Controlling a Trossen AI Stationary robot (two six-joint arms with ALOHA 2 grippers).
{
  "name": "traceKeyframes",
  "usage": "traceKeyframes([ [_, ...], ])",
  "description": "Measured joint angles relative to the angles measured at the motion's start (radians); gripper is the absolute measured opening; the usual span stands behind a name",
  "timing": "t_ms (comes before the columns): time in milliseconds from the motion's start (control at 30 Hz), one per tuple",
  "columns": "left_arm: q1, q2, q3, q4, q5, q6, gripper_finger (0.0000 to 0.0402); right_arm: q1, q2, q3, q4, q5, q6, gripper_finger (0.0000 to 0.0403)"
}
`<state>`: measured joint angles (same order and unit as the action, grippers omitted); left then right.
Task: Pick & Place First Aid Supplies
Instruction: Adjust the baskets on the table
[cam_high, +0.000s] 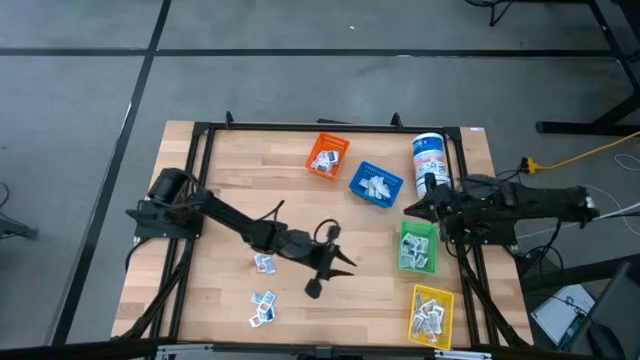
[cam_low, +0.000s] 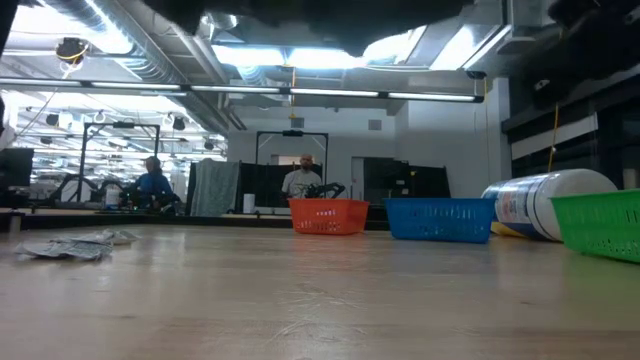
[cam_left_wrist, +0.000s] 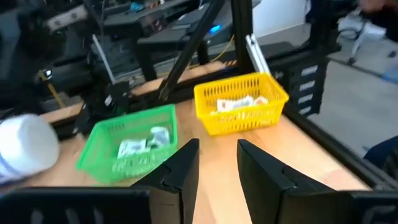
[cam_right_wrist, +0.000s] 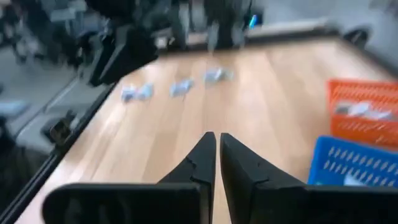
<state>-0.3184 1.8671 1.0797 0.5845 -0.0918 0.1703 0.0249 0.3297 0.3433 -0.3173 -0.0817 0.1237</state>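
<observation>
Left tool (cam_high: 333, 268) hangs open and empty, right tool (cam_right_wrist: 217, 155) pinched shut; loose packets (cam_right_wrist: 180, 87) blur.

A wooden table (cam_high: 230, 190) was seen inside a black frame; an orange bin (cam_high: 327, 155) and a blue bin (cam_high: 375, 184) were set near its far edge; a white canister (cam_high: 429, 160) lay on its side beside them; a green bin (cam_high: 417, 247) and a yellow bin (cam_high: 431, 315) stood along the right side; loose packets (cam_high: 263, 307) were scattered on the bare wood near the front left.
</observation>
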Motion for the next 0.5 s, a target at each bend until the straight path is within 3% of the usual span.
traceKeyframes([
  [167, -0.02, -0.013, -0.034, 0.02, -0.067, -0.001, 0.0103, 0.09, 0.313, 0.153, -0.097, -0.007, -0.028, 0.0026],
  [300, -0.038, -0.013, -0.036, 0.017, -0.077, -0.001, 0.0104, 0.207, 0.544, 0.288, -0.298, -0.027, -0.002, 0.0026],
  [500, -0.048, -0.013, -0.036, 0.01, -0.093, -0.001, 0.01, 0.419, 0.77, 0.46, -0.451, -0.078, 0.059, 0.0026],
])
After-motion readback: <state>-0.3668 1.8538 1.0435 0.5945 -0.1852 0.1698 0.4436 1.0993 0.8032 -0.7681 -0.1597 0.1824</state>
